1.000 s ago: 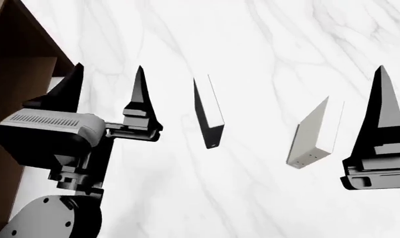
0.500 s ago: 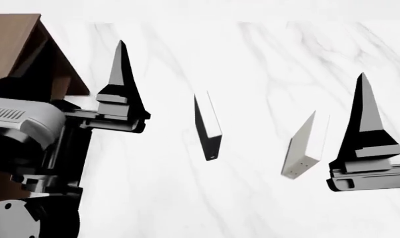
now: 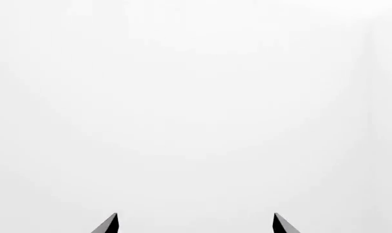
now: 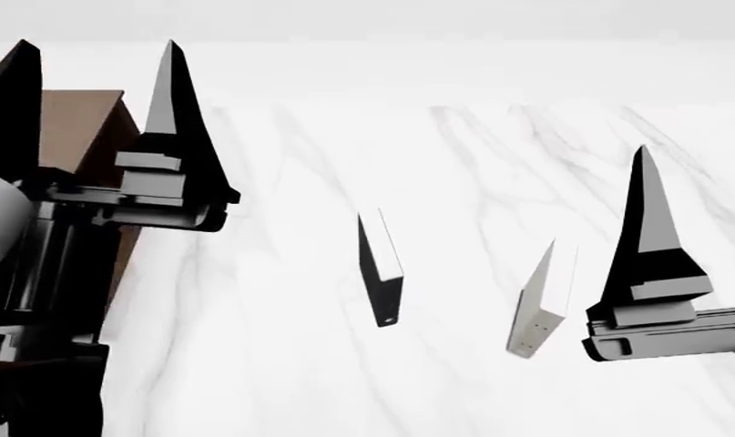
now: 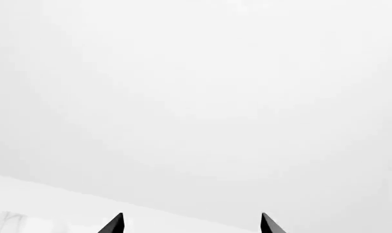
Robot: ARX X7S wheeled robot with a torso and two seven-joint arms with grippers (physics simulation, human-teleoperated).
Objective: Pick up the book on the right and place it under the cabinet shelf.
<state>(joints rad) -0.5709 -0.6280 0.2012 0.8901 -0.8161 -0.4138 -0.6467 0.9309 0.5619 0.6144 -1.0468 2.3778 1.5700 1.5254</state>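
Only the head view shows the pale book (image 4: pixel 540 300) upright on the marble table (image 4: pixel 464 164), right of the black book (image 4: pixel 381 273); both wrist views see blank white (fingers apart on left gripper (image 3: pixel 194 224) and right gripper (image 5: pixel 190 224)).

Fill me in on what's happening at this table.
Nothing is being handled. Both claws, left and right, hang open and empty above the marble table. The book, pale and standing on edge, sits just beside the right claw; a black book stands mid-table. The cabinet shelf is at far left, behind the left claw.

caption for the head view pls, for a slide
Two books, black book and grey book, stand on marble between open grippers.
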